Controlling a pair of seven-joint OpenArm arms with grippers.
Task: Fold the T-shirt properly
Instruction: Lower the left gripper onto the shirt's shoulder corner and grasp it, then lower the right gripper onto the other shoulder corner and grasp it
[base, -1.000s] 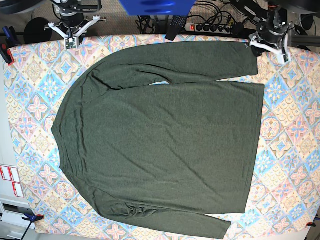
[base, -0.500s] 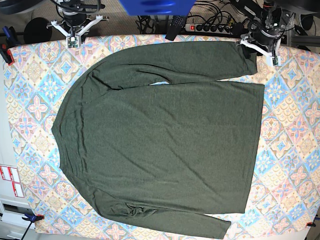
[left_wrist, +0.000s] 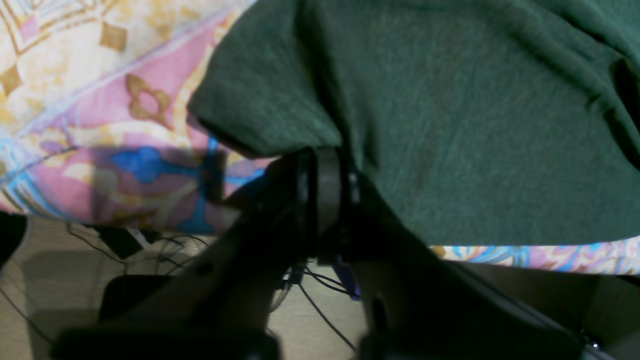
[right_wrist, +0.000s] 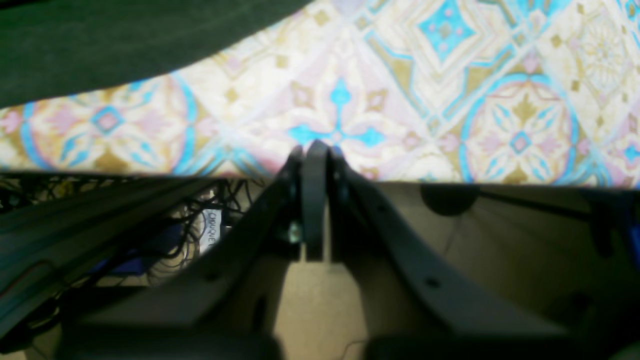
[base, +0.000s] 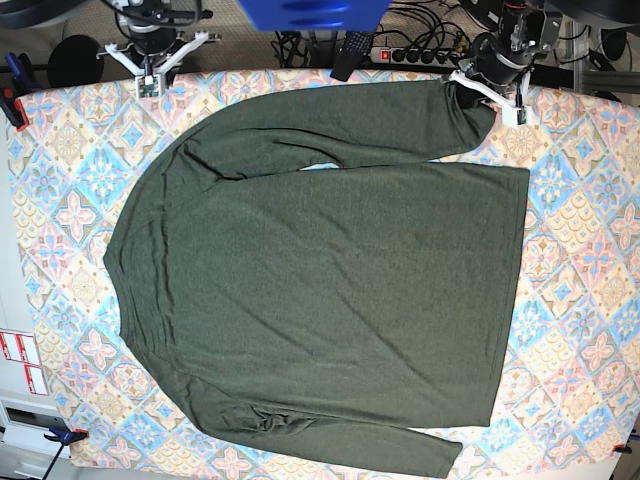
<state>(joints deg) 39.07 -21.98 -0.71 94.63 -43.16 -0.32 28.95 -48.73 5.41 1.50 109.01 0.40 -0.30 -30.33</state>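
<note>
The T-shirt (base: 320, 280) lay spread flat across the patterned table cover (base: 590, 300), its upper sleeve cuff pinched in the closed left gripper (left_wrist: 325, 165) at the cover's far edge. The hold appeared to catch only the cuff's rim, so a pull could strip it free or drag the body askew. The right gripper (right_wrist: 315, 150) sat closed and empty, clear of the fabric.

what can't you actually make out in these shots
- Left wrist view: the left tool tips meet the sleeve edge; cloth between them is hidden by the fabric fold.
- Right wrist view: the tablecloth is blurred; the right tool blocks the table edge.
</note>
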